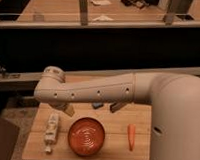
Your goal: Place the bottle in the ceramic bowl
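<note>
The bottle (51, 128), slim and white, lies lengthwise on the left part of the wooden table (110, 145), narrow end toward the front edge. Just to its right sits the ceramic bowl (87, 136), orange-red with white rings at its centre and nothing in it. My white arm (93, 91) stretches across the view above the table's back edge, elbow at the left. The gripper (68, 109) is mostly hidden under the arm; only a grey piece and a tan fingertip show behind the bottle and bowl, apart from both.
An orange carrot (131, 136) lies right of the bowl. A small blue object (97, 105) and a dark one (117, 106) sit at the table's back edge under the arm. My white base (179, 128) fills the right side. Dark counters stand behind.
</note>
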Available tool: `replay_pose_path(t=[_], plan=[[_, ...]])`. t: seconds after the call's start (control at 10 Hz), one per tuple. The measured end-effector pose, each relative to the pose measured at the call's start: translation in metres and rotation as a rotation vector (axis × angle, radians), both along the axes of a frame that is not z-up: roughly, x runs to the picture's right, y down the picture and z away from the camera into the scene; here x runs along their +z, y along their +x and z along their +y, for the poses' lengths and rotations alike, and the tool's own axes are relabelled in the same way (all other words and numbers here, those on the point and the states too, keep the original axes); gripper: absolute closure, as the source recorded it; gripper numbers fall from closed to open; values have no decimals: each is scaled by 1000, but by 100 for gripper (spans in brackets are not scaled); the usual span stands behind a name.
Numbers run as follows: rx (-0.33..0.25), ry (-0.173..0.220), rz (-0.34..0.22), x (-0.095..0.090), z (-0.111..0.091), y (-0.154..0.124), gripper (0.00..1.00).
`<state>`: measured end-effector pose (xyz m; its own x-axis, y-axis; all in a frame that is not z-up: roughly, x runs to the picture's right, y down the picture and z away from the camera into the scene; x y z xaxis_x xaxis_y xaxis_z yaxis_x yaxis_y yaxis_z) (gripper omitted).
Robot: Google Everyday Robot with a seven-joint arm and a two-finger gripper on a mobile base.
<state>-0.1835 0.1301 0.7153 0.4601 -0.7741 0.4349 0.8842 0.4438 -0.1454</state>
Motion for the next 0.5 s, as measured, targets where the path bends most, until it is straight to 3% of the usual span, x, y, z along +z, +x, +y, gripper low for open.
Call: replay_pose_path(t=[0.3, 0.5], plan=[[-23, -3, -21, 4, 6, -7, 27], [-34, -7, -34, 8, 11, -12, 33]])
